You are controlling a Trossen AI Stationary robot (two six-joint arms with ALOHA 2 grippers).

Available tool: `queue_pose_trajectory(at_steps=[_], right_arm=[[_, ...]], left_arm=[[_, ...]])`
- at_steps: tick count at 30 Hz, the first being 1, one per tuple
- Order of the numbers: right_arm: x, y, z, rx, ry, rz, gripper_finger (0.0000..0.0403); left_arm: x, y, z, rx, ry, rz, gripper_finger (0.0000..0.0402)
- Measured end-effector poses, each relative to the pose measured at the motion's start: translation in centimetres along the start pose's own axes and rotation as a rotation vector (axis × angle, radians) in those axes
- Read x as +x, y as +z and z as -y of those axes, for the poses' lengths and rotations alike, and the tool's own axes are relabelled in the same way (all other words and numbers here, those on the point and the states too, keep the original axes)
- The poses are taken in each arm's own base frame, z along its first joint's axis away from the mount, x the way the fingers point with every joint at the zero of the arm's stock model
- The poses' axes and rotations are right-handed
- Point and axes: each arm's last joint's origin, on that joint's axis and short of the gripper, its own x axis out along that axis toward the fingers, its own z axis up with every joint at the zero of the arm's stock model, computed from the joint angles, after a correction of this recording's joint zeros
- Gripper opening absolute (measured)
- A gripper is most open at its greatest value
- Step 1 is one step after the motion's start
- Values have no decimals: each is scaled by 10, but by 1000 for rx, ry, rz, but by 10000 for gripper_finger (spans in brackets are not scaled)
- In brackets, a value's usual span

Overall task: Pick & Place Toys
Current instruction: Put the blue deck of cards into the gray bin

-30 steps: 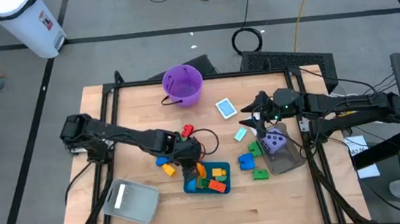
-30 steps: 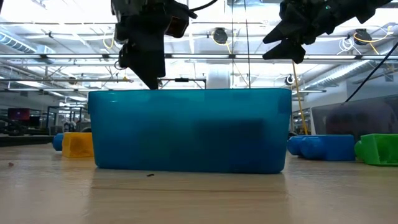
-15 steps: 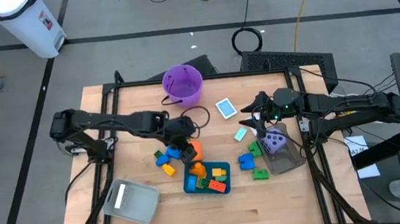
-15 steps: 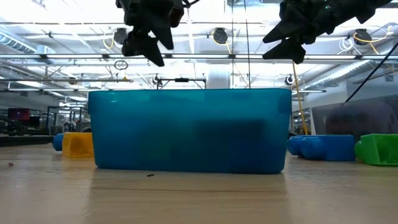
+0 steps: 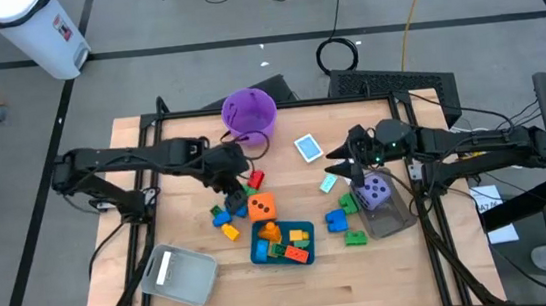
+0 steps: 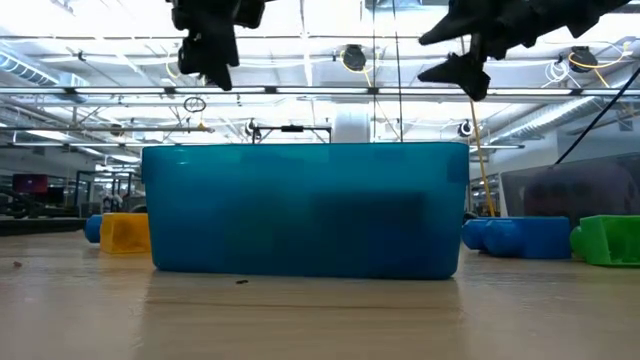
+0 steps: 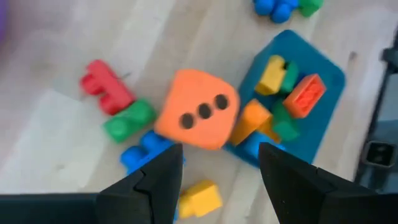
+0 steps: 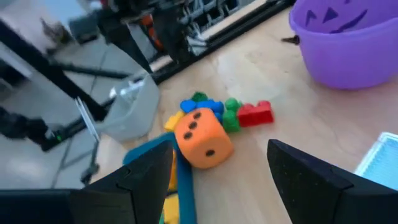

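Jaws apart above orange three-dot dice (image 7: 198, 117)

Your wooden surface (image 5: 179, 172) carries a purple bucket (image 5: 249, 113) at 12 o'clock and an orange die (image 5: 262, 206) near centre. A teal tray (image 5: 283, 254) sits toward 6, a clear tray (image 5: 180, 275) at 7, a grey tray (image 5: 395, 220) at 4, with loose bricks (image 5: 345, 217) between.

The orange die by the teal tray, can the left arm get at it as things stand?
Probably yes. The left gripper hangs above the orange die with jaws open and nothing between. Bricks and the teal tray crowd its sides, so a grasp could nudge them.
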Motion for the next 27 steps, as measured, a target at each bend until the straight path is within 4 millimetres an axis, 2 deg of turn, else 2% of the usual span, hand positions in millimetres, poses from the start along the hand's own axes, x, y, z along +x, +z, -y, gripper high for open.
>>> queue_pose_trajectory(at_steps=[6, 9, 15, 18, 21, 24, 27], right_arm=[[3, 2, 3, 126, -89, 57, 254], [10, 9, 1, 142, -105, 80, 254], [43, 45, -12, 64, -137, 57, 254], [67, 60, -13, 2, -273, 11, 254], [91, 70, -9, -47, -499, -38, 254], [108, 74, 5, -71, -722, -78, 254], [122, 73, 23, -67, -768, -114, 254]], left_arm=[[-10, 1, -14, 60, 59, 18, 218], [-16, 4, -23, 105, 76, 38, 218], [-38, 15, -48, 106, 84, 171, 218], [-56, 17, -57, 103, 51, 250, 218], [-79, 12, -63, 99, 21, 337, 218], [-102, 6, -63, 94, 7, 437, 218], [-117, -6, -61, 77, -7, 474, 218]])
